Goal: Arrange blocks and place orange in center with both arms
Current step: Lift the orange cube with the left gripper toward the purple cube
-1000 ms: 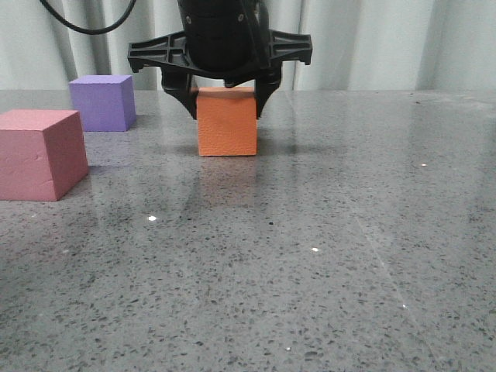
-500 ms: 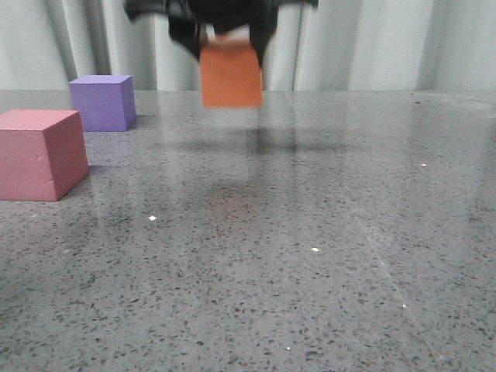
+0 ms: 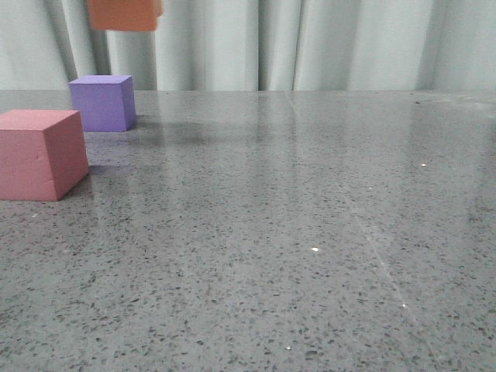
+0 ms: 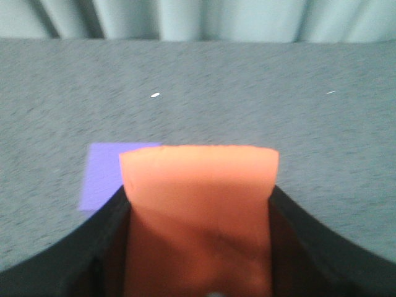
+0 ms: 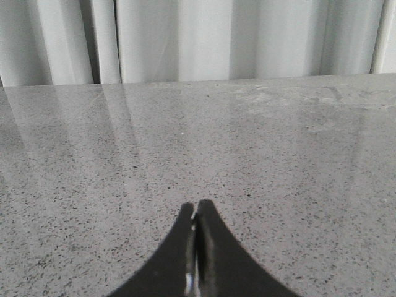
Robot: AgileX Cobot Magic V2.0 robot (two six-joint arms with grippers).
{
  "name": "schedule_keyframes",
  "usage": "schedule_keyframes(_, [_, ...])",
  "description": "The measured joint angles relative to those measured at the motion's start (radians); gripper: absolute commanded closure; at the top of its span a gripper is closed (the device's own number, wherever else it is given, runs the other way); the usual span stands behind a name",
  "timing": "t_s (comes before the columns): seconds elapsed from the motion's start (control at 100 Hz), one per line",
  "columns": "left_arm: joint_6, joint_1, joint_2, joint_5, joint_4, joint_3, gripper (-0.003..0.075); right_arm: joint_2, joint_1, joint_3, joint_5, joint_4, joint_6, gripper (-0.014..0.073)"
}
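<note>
My left pincer (image 4: pixel 198 272) grips the orange cube (image 4: pixel 199 210), now lifted well off the bench (image 3: pixel 310 232) and carried left, above the purple cube (image 3: pixel 102 101). Pink cube (image 3: pixel 40 153) unmoved. Right pincer (image 5: pixel 197 229) pressed together, empty. Left-side placement next, probably.

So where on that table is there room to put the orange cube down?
Nearly everywhere: the grey table is bare from the middle to its right edge and forward to the near edge. Only the left side is taken, by the pink cube in front and the purple cube behind it, a narrow gap between them. The orange cube hangs in the left gripper above the purple one.
</note>
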Motion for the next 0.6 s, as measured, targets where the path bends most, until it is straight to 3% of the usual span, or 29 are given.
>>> schedule_keyframes(0.6, [0.019,0.163,-0.052,-0.208,-0.072,0.305,0.0647,0.0,0.0,0.0,0.0,0.0,0.0,0.0662])
